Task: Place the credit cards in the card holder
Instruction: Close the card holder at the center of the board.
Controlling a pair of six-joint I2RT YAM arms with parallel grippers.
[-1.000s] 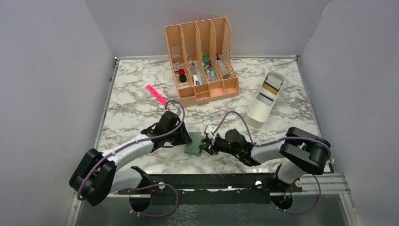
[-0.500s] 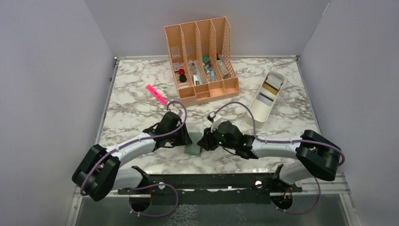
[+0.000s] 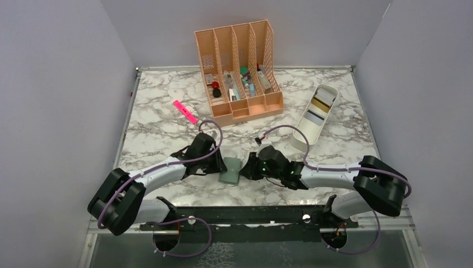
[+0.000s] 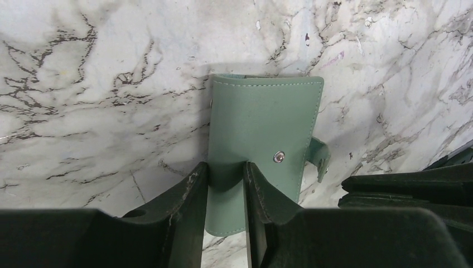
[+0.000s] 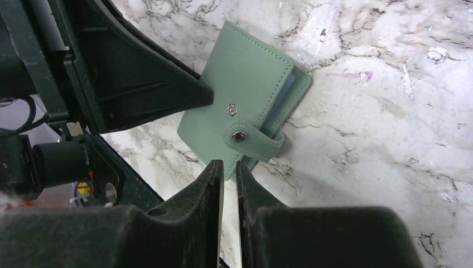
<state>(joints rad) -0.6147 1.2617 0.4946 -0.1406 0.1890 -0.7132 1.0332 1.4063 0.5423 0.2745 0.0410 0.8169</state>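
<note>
Swinging its elbow out toward the lower right, the right gripper (image 5: 227,163) has been narrowing. Its jaws are now standing a sliver apart, empty, just below the unsnapped snap tab (image 5: 254,142). At lower centre the card holder (image 3: 230,170) is lying closed, with the left gripper (image 4: 224,165) part-open over its cover, seemingly clamping nothing. Opening is in hand, and the next move is calling for catching the cover's free edge. Bare marble tabletop (image 3: 167,123) is offering room beyond. The credit cards (image 3: 319,103) are waiting in the white tray (image 3: 304,137), upper right.

1. Your left arm (image 3: 159,172) stretches low, forward and inward; your right arm (image 3: 329,176) mirrors it, so the two wrists nearly meet at centre.
2. Your left gripper (image 4: 226,167) tips downward, jaws partly apart.
3. Your right gripper (image 5: 227,164) shows only a thin slit between its jaws.
</note>
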